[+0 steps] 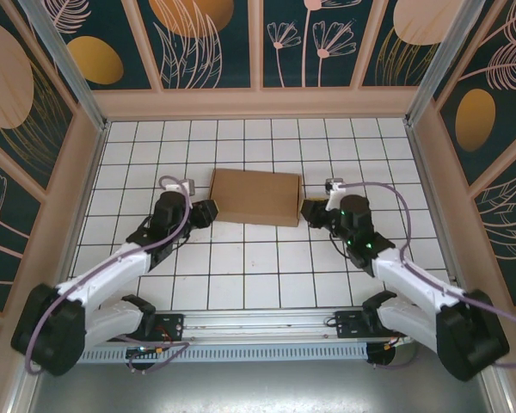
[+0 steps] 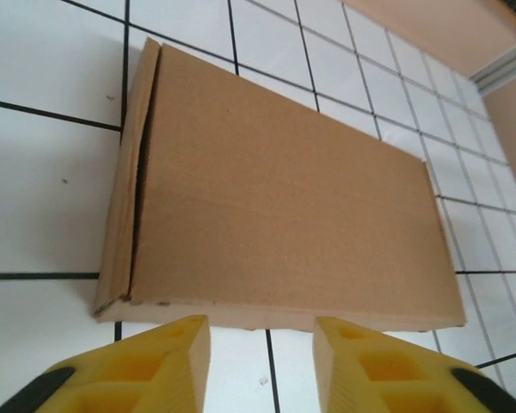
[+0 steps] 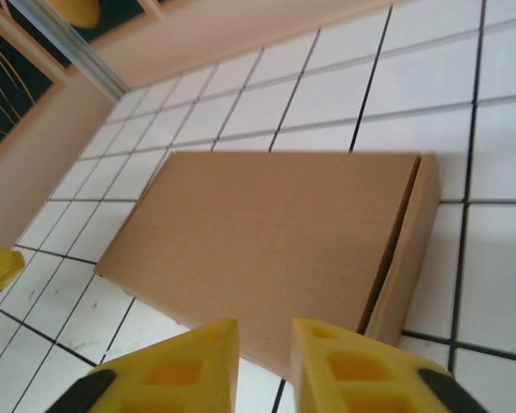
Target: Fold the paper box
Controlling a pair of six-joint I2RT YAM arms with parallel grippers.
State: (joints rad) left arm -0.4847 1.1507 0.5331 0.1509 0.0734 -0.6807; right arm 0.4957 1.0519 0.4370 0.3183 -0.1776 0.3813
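- Though its lid lies flat and closed, the paper box [image 1: 256, 196] shows a thin dark slit along one short side, where a narrow flap meets the top panel.
- It is plain brown corrugated cardboard, matte and unprinted, with faint ribbing across a shallow rectangular shape.
- It rests on the glossy white tiled table [image 1: 241, 275], mid-table, between the two grippers.
- The left gripper [image 1: 204, 212] sits just beside the box's left end. Its yellow moulded fingers [image 2: 168, 353] are parted, with bare tile between them, and grip nothing.
- The right gripper [image 1: 313, 212] sits at the right end. Its yellow fingers [image 3: 335, 357] stand a narrow gap apart and hold nothing.
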